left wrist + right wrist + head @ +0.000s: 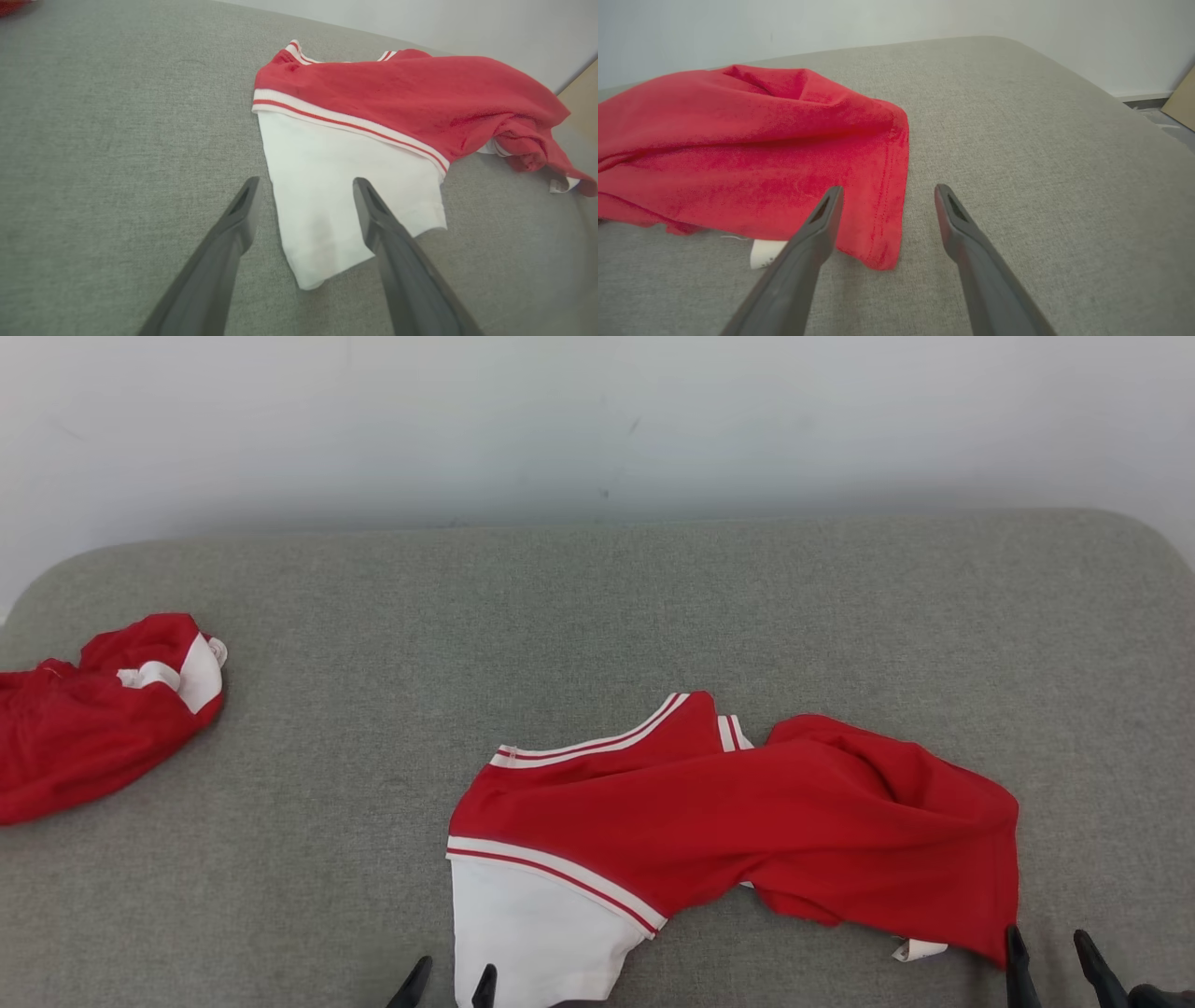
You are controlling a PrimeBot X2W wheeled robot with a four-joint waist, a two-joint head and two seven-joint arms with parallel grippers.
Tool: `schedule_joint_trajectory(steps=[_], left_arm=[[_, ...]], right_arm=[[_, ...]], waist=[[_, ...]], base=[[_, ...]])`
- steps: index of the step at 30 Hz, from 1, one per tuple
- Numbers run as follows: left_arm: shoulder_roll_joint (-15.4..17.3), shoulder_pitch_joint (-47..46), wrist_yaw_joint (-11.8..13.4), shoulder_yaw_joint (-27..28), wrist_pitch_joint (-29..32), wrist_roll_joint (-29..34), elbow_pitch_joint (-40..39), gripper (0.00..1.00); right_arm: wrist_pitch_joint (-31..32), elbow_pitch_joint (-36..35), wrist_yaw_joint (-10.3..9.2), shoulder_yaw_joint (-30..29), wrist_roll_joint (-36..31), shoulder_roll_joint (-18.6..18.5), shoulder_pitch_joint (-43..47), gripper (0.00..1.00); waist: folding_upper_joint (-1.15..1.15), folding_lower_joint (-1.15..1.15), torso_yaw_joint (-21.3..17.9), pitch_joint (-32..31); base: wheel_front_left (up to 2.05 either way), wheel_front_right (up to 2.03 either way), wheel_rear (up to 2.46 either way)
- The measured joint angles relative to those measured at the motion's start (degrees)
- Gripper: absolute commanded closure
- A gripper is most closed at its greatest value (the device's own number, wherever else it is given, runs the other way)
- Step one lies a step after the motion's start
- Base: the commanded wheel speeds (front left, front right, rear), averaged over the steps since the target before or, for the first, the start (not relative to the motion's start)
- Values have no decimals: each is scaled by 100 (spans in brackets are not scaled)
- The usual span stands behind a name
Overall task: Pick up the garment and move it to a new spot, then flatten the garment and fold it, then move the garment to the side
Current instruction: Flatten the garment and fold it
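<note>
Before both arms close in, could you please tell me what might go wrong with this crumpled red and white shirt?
1. The red and white cloth garment lies twisted and doubled over on the grey fabric surface. The open right gripper at its red hem corner may pinch several layers.
2. The open left gripper straddles the edge of the white panel and may miss it.

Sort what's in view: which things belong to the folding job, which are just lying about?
Job:
red-and-white garment
left tool, open
right tool, open

Lying about:
crumpled red garment, far left, apart from both tools
</note>
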Motion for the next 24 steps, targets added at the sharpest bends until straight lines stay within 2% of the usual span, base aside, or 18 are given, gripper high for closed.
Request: schedule_joint_trajectory(steps=[8,17,18,19,20,21,24], left_arm=[[1,-141,0,-148,-1,-189,435,0],[-30,-355,1,-416,-2,-353,823,0],[-37,-373,1,-454,-3,-420,853,0],[-44,-390,1,-503,-4,-465,901,4],[-53,-408,1,-535,-7,-491,934,55],[-54,-430,1,-569,-7,-523,956,100],[-71,-483,0,-610,-2,-660,938,100]], right_arm=[[-1,895,0,3,94,93,-320,0],[-7,1606,-1,360,333,221,-803,0],[-13,1678,-1,403,387,216,-840,54],[-21,1717,-1,430,428,208,-872,65],[-22,1742,-1,454,480,202,-896,92],[-23,1763,-1,482,554,202,-911,100],[-7,1675,-1,521,712,203,-921,100]], waist=[[0,0,-83,170],[0,0,-111,243],[0,0,-104,241],[0,0,-99,239],[0,0,-93,237],[0,0,-89,236],[0,0,-87,246]], base=[[0,0,0],[0,0,0],[0,0,0],[0,0,0],[0,0,0],[0,0,0],[0,0,0]])
